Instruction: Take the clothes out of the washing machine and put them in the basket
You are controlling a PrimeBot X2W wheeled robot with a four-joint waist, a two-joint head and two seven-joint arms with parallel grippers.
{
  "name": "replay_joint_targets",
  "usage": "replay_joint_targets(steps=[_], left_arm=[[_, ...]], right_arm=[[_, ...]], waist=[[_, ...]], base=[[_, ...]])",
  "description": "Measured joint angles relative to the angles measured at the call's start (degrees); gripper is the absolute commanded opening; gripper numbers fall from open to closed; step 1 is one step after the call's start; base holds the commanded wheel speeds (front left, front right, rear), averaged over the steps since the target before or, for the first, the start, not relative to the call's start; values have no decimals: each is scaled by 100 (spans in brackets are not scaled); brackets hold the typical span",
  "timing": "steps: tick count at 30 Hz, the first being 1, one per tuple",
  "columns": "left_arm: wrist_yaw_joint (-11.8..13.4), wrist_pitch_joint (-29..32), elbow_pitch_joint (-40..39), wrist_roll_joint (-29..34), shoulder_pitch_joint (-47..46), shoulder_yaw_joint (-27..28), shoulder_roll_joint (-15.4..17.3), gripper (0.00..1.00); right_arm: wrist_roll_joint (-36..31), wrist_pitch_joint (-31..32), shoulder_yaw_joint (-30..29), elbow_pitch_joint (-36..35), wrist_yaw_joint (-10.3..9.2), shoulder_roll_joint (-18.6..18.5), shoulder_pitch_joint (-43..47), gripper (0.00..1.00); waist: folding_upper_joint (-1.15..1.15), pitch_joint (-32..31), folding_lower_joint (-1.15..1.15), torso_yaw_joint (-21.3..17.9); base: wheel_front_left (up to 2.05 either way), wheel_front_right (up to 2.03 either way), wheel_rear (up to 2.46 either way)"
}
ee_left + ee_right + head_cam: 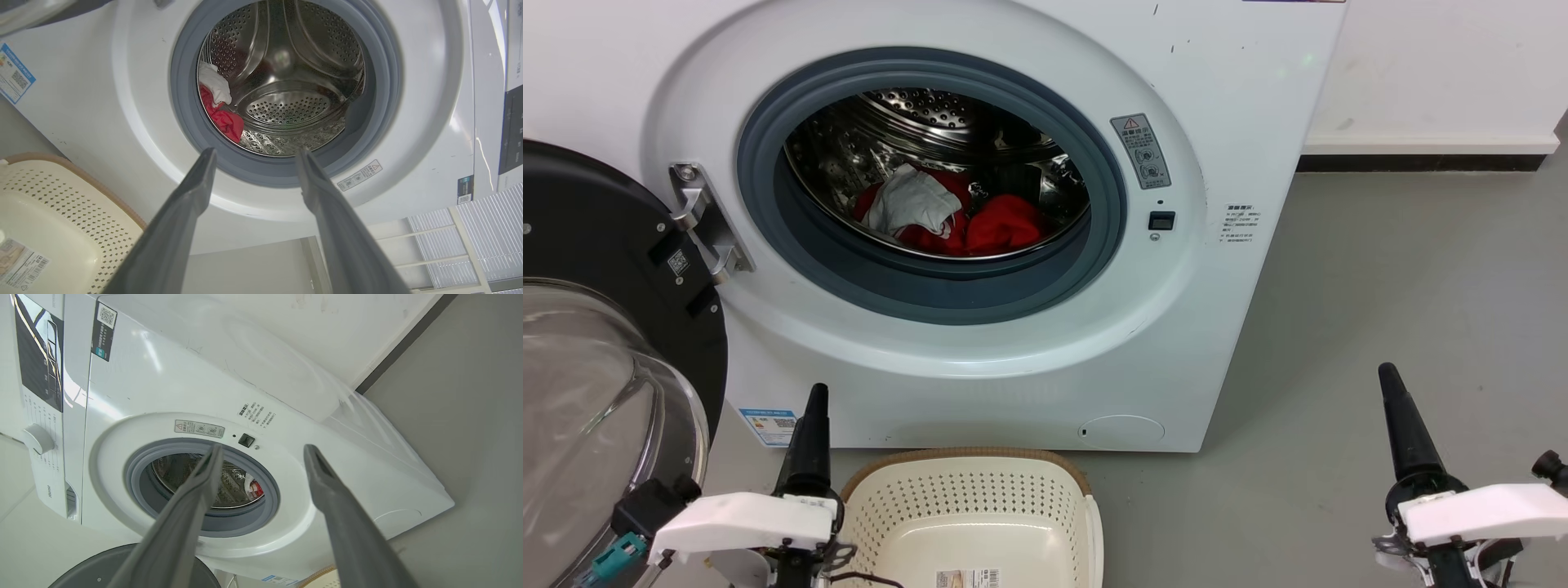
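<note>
Clothes [956, 216] lie low in the drum [947, 110] — straight ahead of the left hand [256, 154], parted and nearer; the right hand [263, 448], parted too, sits well aside.

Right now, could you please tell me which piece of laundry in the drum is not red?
The white cloth, lying on the left part of the red clothes in the drum; it alone is pale.

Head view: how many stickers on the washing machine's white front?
3 on the washing machine: a grey warning sticker right of the porthole, a white text label further right, a blue-edged label at lower left. More may lie above the frame.
</note>
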Motion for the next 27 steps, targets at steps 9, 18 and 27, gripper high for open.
replay_joint_targets(steps=[9,18,27], left_arm=[[204,-197,-175,954,96,-182,1,100],[356,-358,-294,1790,194,-325,4,100],[485,-524,-400,2487,287,-407,8,100]], right_arm=[[-1147,-183,171,-243,0,0,130,100],[-2003,-366,255,-413,0,0,253,100],[-2759,-526,319,-587,1,0,321,100]], waist=[[0,-4,0,1],[0,-18,0,3],[0,-27,0,5]], base=[[0,0,0],[0,0,0],[0,0,0]])
